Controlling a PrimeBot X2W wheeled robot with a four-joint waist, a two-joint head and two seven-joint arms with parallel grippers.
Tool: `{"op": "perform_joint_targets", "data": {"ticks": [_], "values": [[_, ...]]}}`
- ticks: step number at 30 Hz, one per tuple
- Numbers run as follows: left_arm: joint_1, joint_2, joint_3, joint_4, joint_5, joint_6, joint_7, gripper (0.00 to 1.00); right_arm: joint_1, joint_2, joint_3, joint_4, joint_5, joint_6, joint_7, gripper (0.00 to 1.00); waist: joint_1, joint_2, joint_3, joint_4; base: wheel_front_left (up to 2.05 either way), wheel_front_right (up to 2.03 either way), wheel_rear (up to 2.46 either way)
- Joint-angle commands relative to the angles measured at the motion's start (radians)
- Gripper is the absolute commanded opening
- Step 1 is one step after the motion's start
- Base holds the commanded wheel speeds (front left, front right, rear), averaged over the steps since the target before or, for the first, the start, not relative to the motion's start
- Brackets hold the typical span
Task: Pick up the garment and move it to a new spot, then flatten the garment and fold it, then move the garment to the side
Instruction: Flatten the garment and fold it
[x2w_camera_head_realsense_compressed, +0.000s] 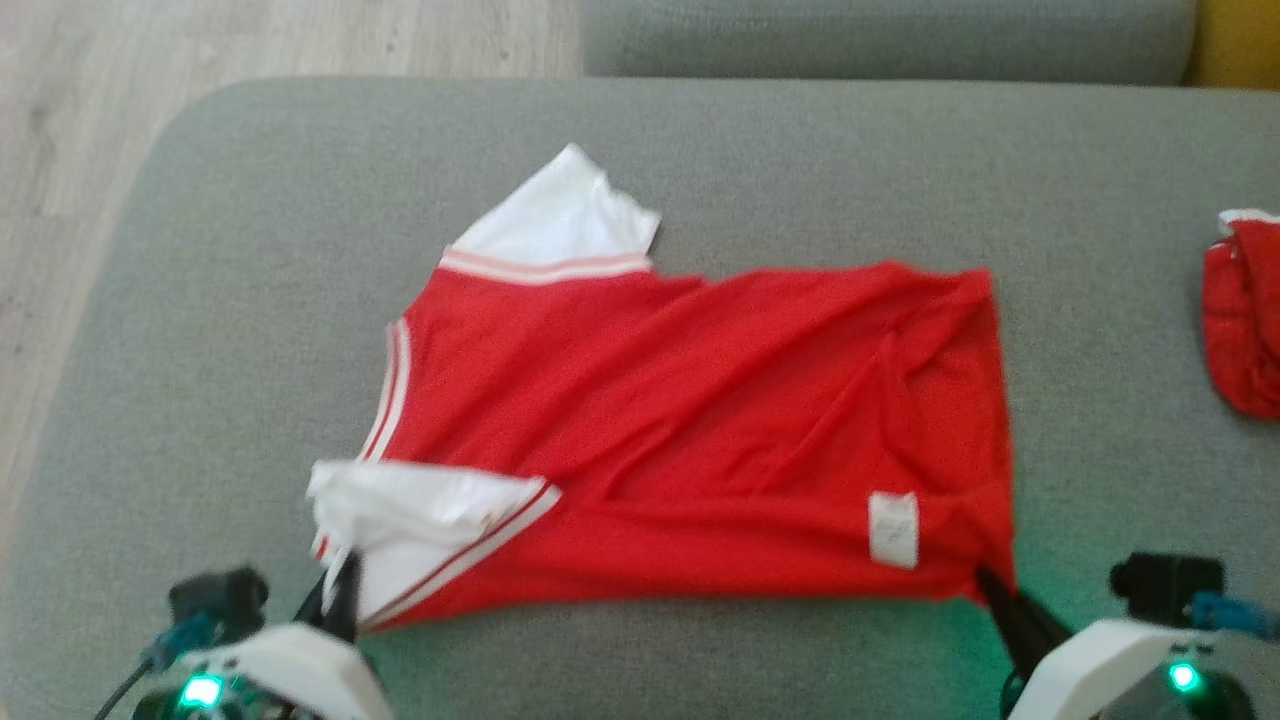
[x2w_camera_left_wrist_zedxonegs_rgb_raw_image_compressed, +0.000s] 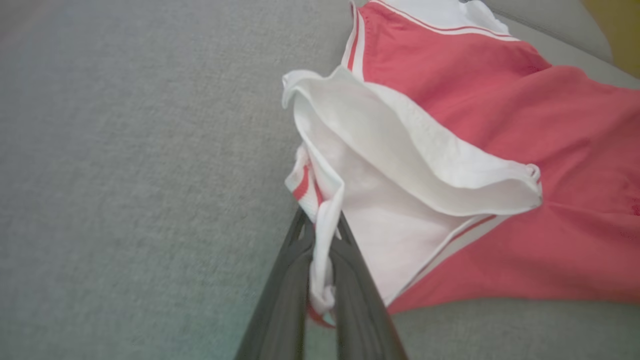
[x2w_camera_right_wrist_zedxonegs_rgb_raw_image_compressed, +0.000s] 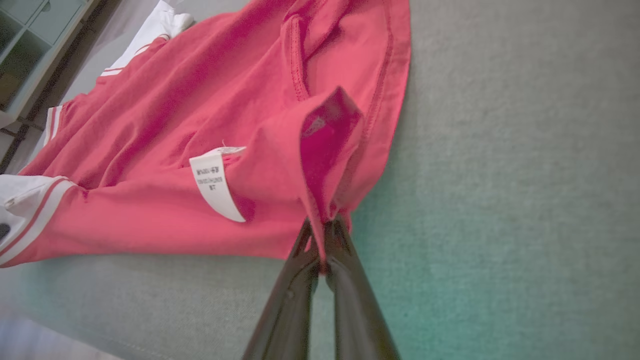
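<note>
Pinching the garment at both near corners: white sleeve hem clamped in the left gripper, red hem corner in the right gripper. Spread rumpled across the middle of the cushion. Thin bites, though: could slip out under a hard pull, or drag in fresh wrinkles with uneven lifting. Grey woven cushion, second red bundle far right, wood floor to the left, shelving beyond.

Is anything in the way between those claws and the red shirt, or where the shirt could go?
Nothing stands between them: the left gripper is shut on the shirt's white sleeve, and the right gripper on its red corner. A second red cloth lies at the cushion's right edge.
</note>
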Motion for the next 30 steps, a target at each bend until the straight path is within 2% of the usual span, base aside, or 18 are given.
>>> {"op": "perform_joint_targets", "data": {"ticks": [1,5,10,11,12,13,19,24,30], "values": [[-0.004,0.035,0.054,-0.043,-0.006,0.016,0.005,0.0,0.001,-0.005,0.026,-0.035,0.011,-0.001,0.005,0.0,0.0,0.0,-0.018,0.003,0.0,0.0,0.0],[0.066,0.046,0.063,-0.082,-0.016,0.044,0.03,0.0,0.06,0.003,0.03,-0.012,0.027,-0.001,0.011,0.0,0.0,0.0,-0.039,0.003,0.0,0.0,0.0],[0.091,0.033,0.051,-0.084,-0.025,0.043,0.03,0.0,0.105,0.006,0.023,0.033,0.036,-0.001,0.013,0.0,0.0,0.0,-0.054,0.002,0.0,0.0,0.0],[0.091,0.027,0.044,-0.078,-0.026,0.039,0.027,0.0,0.111,0.007,0.022,0.049,0.041,-0.001,0.012,0.05,0.0,0.0,-0.056,0.001,0.0,0.0,0.0],[0.089,0.02,0.038,-0.069,-0.027,0.037,0.025,0.29,0.112,0.007,0.024,0.06,0.044,-0.001,0.005,0.78,0.0,0.0,-0.059,0.0,0.0,0.0,0.0],[0.085,0.013,0.035,-0.062,-0.024,0.04,0.017,1.0,0.11,0.007,0.029,0.067,0.045,-0.001,-0.005,1.0,0.0,0.0,-0.06,-0.001,0.0,0.0,0.0],[0.049,0.007,0.043,-0.045,0.062,0.084,-0.125,1.0,0.056,0.008,0.03,0.019,0.034,-0.001,-0.133,1.0,0.0,0.0,-0.064,-0.014,0.0,0.0,0.0],[-0.003,0.02,0.047,-0.099,0.155,0.122,-0.257,1.0,-0.015,0.007,0.005,-0.084,-0.038,-0.001,-0.206,1.0,0.0,0.0,-0.054,-0.019,0.0,0.0,0.0],[-0.085,0.034,0.028,-0.182,0.23,0.139,-0.313,1.0,-0.11,-0.006,-0.016,-0.205,-0.122,-0.001,-0.229,1.0,0.0,0.0,-0.032,-0.02,0.0,0.0,0.0]]}}
